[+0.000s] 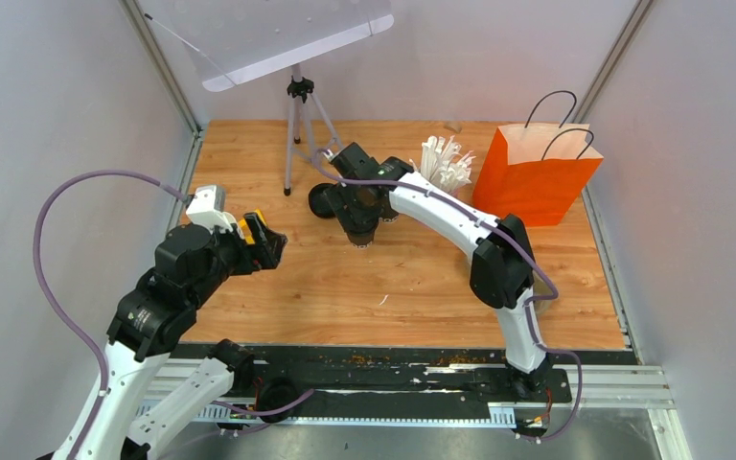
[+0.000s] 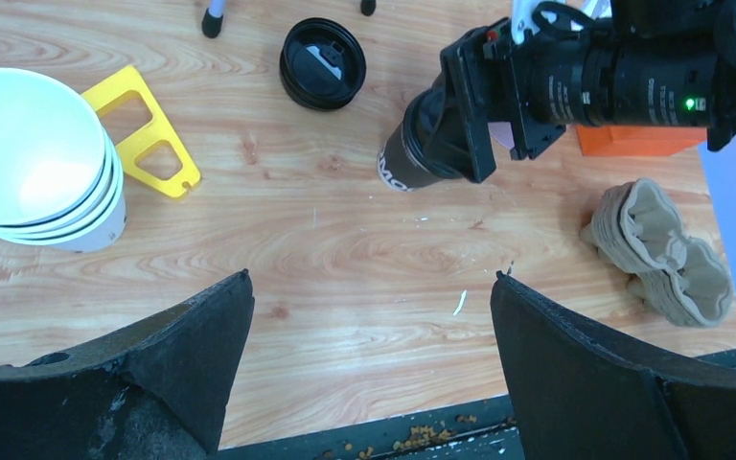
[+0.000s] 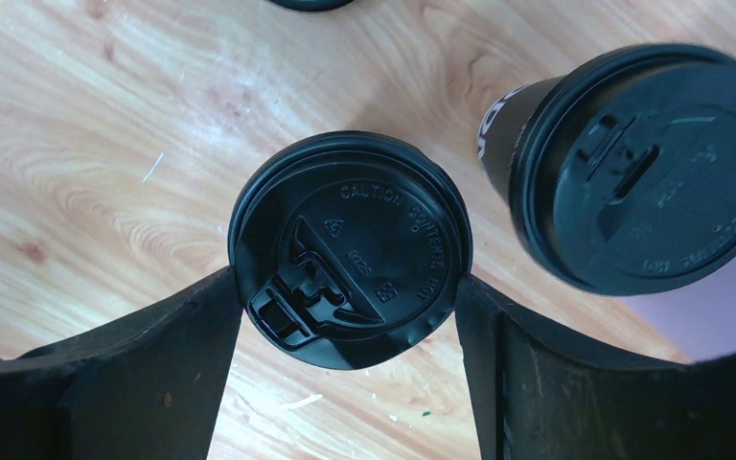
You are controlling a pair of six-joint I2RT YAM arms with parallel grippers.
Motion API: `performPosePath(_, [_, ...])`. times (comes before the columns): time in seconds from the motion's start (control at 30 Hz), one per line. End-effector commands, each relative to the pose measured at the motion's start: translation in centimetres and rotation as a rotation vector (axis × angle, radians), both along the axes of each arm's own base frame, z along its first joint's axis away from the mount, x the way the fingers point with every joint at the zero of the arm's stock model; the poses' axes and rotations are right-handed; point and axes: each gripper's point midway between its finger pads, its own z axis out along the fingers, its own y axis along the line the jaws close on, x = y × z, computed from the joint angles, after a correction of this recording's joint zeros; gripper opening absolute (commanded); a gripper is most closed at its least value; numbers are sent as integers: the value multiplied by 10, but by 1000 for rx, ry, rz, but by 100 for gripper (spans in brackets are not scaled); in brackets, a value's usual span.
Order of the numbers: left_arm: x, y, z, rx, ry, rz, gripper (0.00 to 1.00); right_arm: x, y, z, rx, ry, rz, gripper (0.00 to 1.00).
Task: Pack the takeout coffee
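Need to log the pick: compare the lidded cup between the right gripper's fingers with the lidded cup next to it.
The gripped cup is held at its lid by the right gripper; the neighbour cup stands free. Only the gripped cup's lid shows; the neighbour cup shows a dark wall with white lettering. Both wear black lids.

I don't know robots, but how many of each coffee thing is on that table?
Lidded coffee cups: 2
Loose black lid: 1
Stack of empty white cups: 1
Orange paper bag: 1
Stack of brown pulp trays: 1
Bunch of white straws: 1
Total: 7
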Motion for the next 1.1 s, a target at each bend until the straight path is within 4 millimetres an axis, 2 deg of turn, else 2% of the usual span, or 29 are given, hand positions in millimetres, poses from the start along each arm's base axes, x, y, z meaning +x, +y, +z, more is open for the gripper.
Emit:
performPosePath(0.0, [-1, -3, 0, -25, 4, -3, 100, 22, 6, 9, 9, -63, -2, 80])
performPosePath(0.1, [-4, -4, 0, -29, 11, -14, 100, 20, 7, 6, 11, -50, -1, 89])
performPosePath(0.23, [-9, -2, 2, -21, 10, -21, 100, 19, 6, 23, 43, -71, -5, 98])
performPosePath(0.4, [-14, 2, 10, -12, 8, -21, 100, 20, 10, 64, 113, -124, 6, 100])
performPosePath(0.5, [-19, 4, 19, -10, -2, -31, 100, 20, 8, 99, 158, -173, 5, 100])
performPosePath(0.57, [-22, 2, 25, -4, 1, -55, 100, 17, 0, 126, 168, -215, 5, 100])
performPosePath(0.6, [-24, 2, 27, 1, 12, -63, 100, 17, -6, 149, 180, -258, 5, 100])
performPosePath(0.73, [-26, 2, 41, -15, 28, -54, 100, 15, -46, 216, 193, -400, -22, 100])
performPosePath(0.83, [-25, -7, 45, -57, 10, -82, 100, 14, -86, 253, 230, -473, -29, 100])
performPosePath(0.93, [-27, -10, 38, -88, 38, -78, 100, 15, -131, 277, 270, -544, -69, 99])
performPosePath(1.07, [-32, -8, 26, -121, 97, -38, 99, 27, -180, 286, 246, -616, -142, 98])
